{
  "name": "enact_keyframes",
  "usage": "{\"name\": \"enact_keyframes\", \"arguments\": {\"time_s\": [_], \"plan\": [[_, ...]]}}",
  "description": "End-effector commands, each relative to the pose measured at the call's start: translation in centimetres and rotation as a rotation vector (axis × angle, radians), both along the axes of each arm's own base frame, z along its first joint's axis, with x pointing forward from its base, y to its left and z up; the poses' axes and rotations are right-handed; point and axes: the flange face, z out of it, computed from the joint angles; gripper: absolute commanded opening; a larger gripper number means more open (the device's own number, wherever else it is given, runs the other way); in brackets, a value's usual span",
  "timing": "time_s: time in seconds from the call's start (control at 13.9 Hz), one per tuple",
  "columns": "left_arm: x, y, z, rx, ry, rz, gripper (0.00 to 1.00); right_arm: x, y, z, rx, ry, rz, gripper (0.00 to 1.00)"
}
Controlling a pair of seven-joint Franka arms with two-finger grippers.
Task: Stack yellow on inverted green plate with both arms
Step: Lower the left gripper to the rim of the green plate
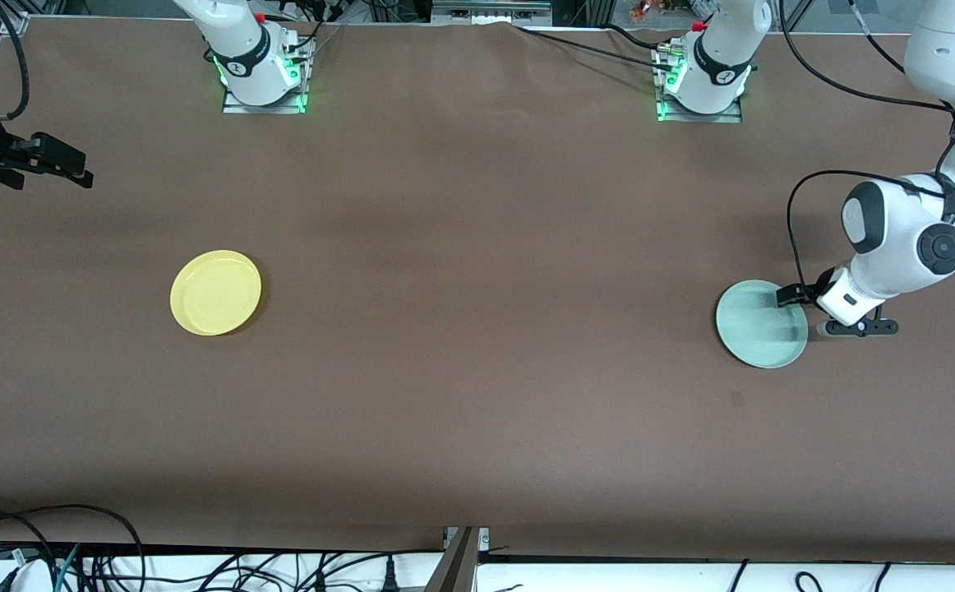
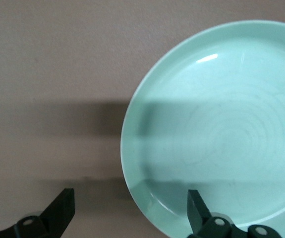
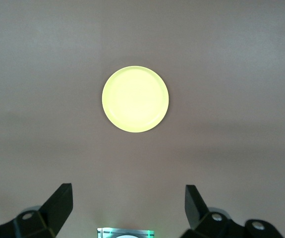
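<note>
The yellow plate [image 1: 215, 292] lies right way up on the table toward the right arm's end; it also shows in the right wrist view [image 3: 135, 98]. The pale green plate [image 1: 760, 325] lies rim up toward the left arm's end. My left gripper [image 1: 802, 308] is low at the green plate's edge. In the left wrist view it [image 2: 131, 198] is open, with one finger over the plate's [image 2: 221, 129] inside and the other over bare table. My right gripper [image 1: 66, 164] is open and empty, high over the table's end, away from the yellow plate; it also shows in the right wrist view [image 3: 128, 191].
The brown table [image 1: 477, 247] carries only the two plates. The arm bases [image 1: 264, 74] [image 1: 701, 82] stand along its edge farthest from the front camera. Cables lie below the near edge [image 1: 198, 567].
</note>
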Motion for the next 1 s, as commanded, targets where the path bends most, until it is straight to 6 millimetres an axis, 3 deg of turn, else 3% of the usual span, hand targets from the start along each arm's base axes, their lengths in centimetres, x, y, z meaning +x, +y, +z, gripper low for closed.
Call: {"name": "enact_keyframes", "arguments": {"time_s": [0.0,0.29,0.5,0.72,0.93], "plan": [[1.11,0.70,-0.10,0.005,-0.006,-0.019,1.00,0.07,-0.03,0.43,-0.014,-0.002,-0.007,1.00],[0.90,0.82,-0.61,0.005,0.004,-0.030,0.99,0.04,-0.12,0.41,-0.013,0.000,-0.009,1.00],[0.89,1.11,-0.48,0.007,0.003,-0.025,0.86,0.11,-0.21,0.36,-0.013,-0.002,-0.010,1.00],[1.01,1.15,-0.15,0.007,-0.002,-0.058,0.67,0.11,-0.21,0.36,-0.013,-0.002,-0.010,1.00],[1.02,1.26,0.09,0.008,-0.003,-0.068,0.66,0.08,-0.20,0.33,-0.013,0.001,-0.010,1.00]]}}
